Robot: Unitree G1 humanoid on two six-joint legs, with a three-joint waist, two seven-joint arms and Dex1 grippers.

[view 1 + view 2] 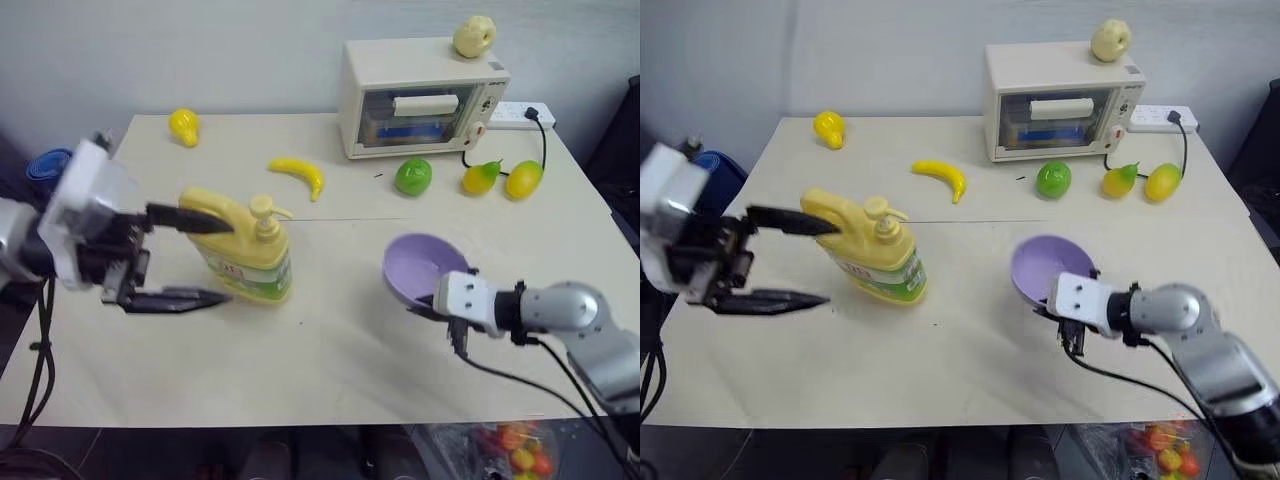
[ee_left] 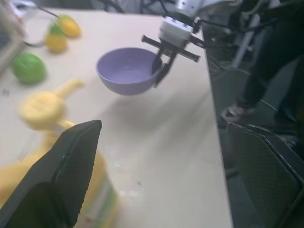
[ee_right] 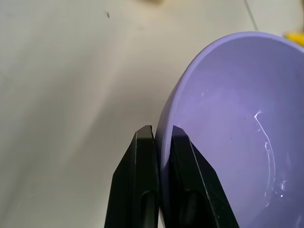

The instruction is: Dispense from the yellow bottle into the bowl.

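On the worktop [image 1: 300, 370], yellow bottle [image 1: 245, 258] standing beside spread fingers of left tool [image 1: 190, 258], not yet gripped; likely heavy, slick, best taken by its handle. Right of it, light, rigid bowl [image 1: 420, 268] raised and tilted, rim pinched by clenched right tool [image 3: 159, 142].

The bowl [image 2: 128, 70] hangs clear above the table [image 2: 171, 142], casting a shadow on it. The right gripper [image 2: 160, 66] is clamped on the bowl's rim, 1 finger inside and 1 outside. Near the bowl, blurred, is the yellow bottle [image 2: 42, 107] — pump top toward the bowl — with 1 black finger [image 2: 61, 175] of the left gripper before it. Beyond the bowl lie a green fruit [image 2: 28, 68] and 2 yellow fruits [image 2: 61, 33].
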